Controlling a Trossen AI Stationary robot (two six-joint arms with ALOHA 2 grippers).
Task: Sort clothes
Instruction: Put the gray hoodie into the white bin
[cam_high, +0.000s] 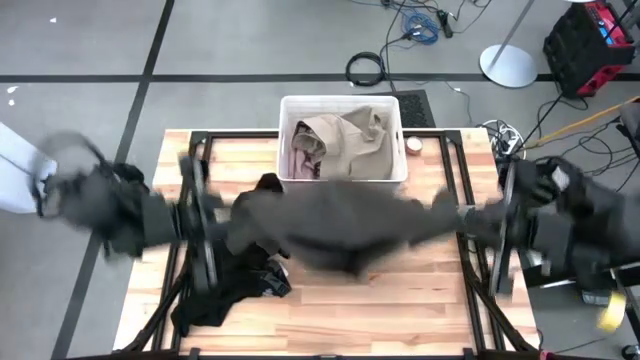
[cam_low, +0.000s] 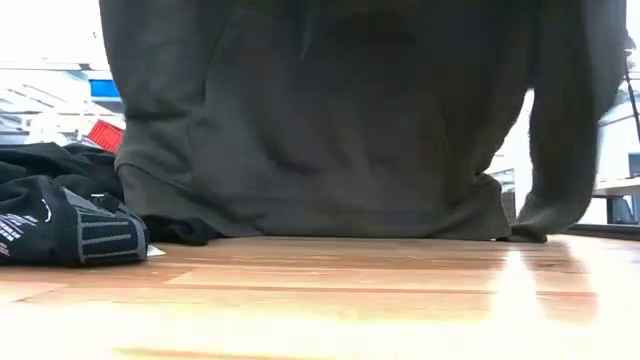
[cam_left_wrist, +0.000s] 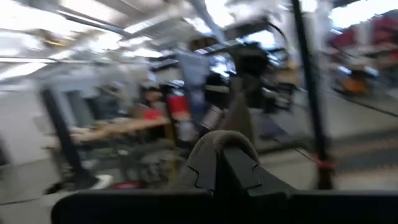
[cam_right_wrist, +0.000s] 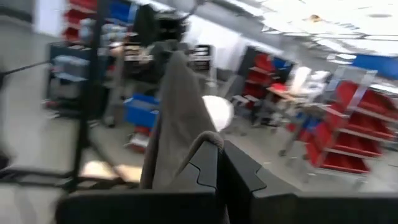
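Note:
A large dark olive-green garment (cam_high: 340, 225) is stretched between my two grippers above the table's middle. In the low view it (cam_low: 330, 130) hangs as a wide curtain, its lower hem (cam_low: 330, 225) on the tabletop. My left gripper (cam_left_wrist: 219, 158) is shut on its left end, and my right gripper (cam_right_wrist: 219, 155) is shut on its right end. Black clothes (cam_high: 235, 285) lie in a heap at the near left. A khaki-tan garment (cam_high: 350, 135) and a pale pink one (cam_high: 300, 160) lie in the white bin (cam_high: 285, 140). My left gripper pinches a fold of the olive garment's left end (cam_left_wrist: 217, 140) between its two fingers; the cloth wraps over the fingertips. The fingers come level from the table's left side. The cloth runs away from them toward the other arm. My right gripper pinches a fold of the olive garment's right end (cam_right_wrist: 202, 143) between its two fingers. The fingers come level from the table's right side. A strip of cloth (cam_right_wrist: 177, 106) runs away from them toward the other arm.
The white bin stands at the table's far edge, just behind the spread garment. A small round thing (cam_high: 413, 145) lies to the right of the bin. Black frame rails (cam_high: 200, 250) run along the table's left and right sides. Bare wood (cam_high: 400, 300) shows at the near right.

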